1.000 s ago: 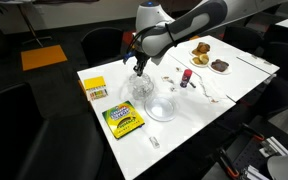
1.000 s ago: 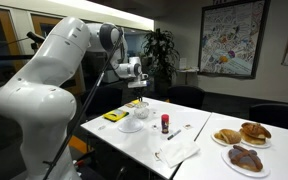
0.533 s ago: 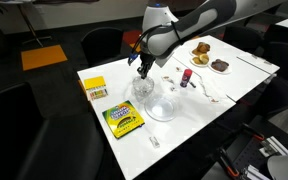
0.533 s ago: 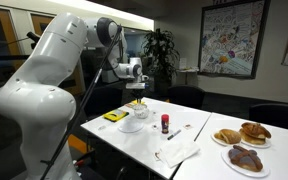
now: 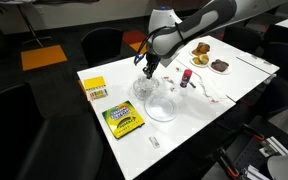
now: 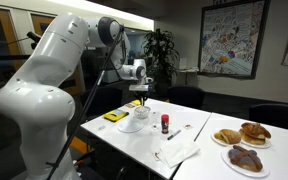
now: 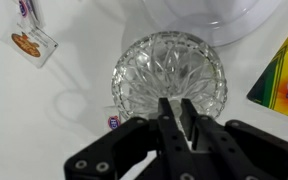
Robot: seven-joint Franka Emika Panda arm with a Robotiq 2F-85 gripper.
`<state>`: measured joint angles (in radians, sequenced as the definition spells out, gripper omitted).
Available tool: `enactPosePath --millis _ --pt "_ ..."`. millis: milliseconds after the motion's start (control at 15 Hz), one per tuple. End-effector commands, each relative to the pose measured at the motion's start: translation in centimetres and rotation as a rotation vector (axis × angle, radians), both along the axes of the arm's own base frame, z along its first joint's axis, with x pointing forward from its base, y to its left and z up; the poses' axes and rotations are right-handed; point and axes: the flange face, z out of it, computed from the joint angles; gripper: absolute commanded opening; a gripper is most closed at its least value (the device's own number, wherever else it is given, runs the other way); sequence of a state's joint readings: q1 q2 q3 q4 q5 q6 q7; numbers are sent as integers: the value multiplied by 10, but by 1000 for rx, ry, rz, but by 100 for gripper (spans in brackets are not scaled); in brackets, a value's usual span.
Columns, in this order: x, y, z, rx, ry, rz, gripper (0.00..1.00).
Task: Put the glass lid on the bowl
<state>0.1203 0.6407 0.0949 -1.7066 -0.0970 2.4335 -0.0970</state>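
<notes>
In the wrist view a round cut-glass piece with a star pattern, the glass lid (image 7: 169, 72), lies right under my gripper (image 7: 175, 103). The fingers are closed to a narrow slit with a glint of glass between them. In both exterior views the gripper (image 5: 147, 70) (image 6: 136, 100) hangs just over the small faceted glass bowl (image 5: 141, 89) (image 6: 136, 112) in the middle of the white table. The lid sits over the bowl, so most of the bowl is hidden in the wrist view. I cannot tell whether the lid rests on the rim.
A wider flat whitish dish (image 5: 162, 105) (image 7: 216, 14) stands beside the bowl. A yellow-green crayon box (image 5: 123, 120) (image 7: 282, 75), a yellow box (image 5: 94, 88), a red-capped bottle (image 5: 186, 78), a small packet (image 7: 31, 44) and plates of pastries (image 5: 202, 48) share the table (image 5: 209, 85).
The gripper and arm have shifted a little to the right and slightly down over the bowl. The other things on the table have not moved.
</notes>
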Motion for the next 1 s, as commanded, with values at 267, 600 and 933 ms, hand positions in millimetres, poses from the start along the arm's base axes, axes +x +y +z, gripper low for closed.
enactPosePath --millis 267,600,933 --pt "0 7 -13 20 16 38 4" --pt "5 7 -18 20 31 33 4" --pt "11 9 -16 20 40 35 4"
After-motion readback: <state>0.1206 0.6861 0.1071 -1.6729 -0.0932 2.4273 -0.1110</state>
